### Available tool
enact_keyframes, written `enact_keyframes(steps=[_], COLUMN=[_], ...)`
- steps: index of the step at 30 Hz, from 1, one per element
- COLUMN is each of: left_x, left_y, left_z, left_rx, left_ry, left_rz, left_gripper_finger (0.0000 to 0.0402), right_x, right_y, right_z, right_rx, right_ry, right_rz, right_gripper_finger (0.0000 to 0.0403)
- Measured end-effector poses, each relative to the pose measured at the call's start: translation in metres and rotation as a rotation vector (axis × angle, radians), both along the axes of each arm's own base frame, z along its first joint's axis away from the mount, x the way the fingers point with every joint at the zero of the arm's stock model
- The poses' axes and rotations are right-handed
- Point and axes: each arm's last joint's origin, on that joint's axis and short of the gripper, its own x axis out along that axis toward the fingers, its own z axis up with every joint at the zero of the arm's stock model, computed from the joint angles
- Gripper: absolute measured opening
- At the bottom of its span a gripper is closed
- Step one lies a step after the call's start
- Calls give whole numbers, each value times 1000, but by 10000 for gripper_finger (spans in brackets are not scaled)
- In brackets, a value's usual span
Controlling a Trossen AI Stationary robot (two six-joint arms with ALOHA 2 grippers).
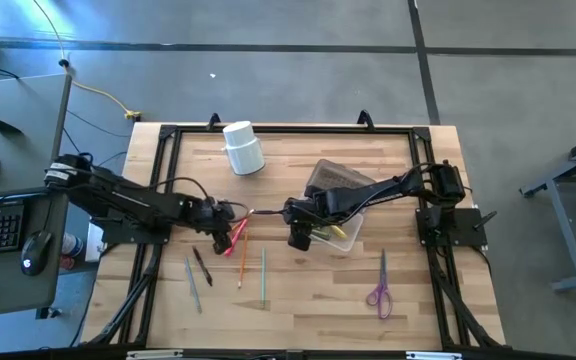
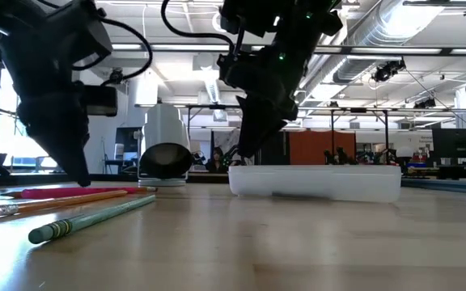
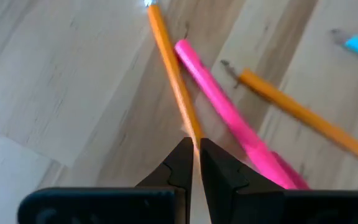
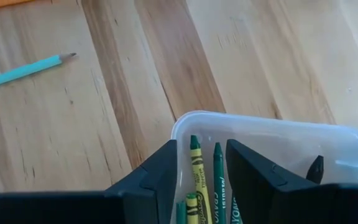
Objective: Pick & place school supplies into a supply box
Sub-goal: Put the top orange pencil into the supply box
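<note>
My left gripper (image 1: 230, 216) (image 3: 194, 149) is low over the table's middle, shut on an orange pencil (image 3: 169, 62). Beside that pencil lie a pink marker (image 3: 229, 112) and a second orange pencil (image 3: 297, 112). My right gripper (image 1: 300, 236) (image 4: 197, 171) hangs open over the near left corner of the clear supply box (image 1: 340, 200) (image 2: 314, 179), touching nothing. Green and yellow-green crayons (image 4: 197, 174) lie inside the box. A green pencil (image 1: 264, 275), a dark pen (image 1: 202, 265), a grey pencil (image 1: 192, 283) and purple scissors (image 1: 380, 290) lie flat on the wood. My left gripper pinches the orange pencil between its two fingertips (image 3: 179, 162), at the pencil's end nearest the gripper (image 3: 193, 134). The fingers come from above and slant down, and the pencil runs on ahead of them. I cannot tell whether the pencil is off the wood.
A white cylindrical cup (image 1: 243, 148) (image 2: 164, 149) lies on its side toward the table's far edge. A black frame (image 1: 168, 135) runs around the wooden top. Bare wood shows near the near edge between the green pencil and the scissors.
</note>
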Motion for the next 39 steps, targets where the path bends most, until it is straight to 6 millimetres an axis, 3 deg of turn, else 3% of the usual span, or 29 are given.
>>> enact_keyframes(steps=[14,29,39], left_x=[21,48,57], left_y=[-2,-5,-6], left_z=[-19,10,-4], left_rx=[53,107,108], left_ry=[-47,-168,-168], left_rz=[-7,-42,-38], left_gripper_finger=[67,67,67], right_x=[0,2,2], right_y=[0,0,0], right_z=[0,1,1], right_rx=[-10,-5,-5], right_ry=[-2,-24,-32], right_rz=[-5,-12,-12], right_gripper_finger=[122,122,122])
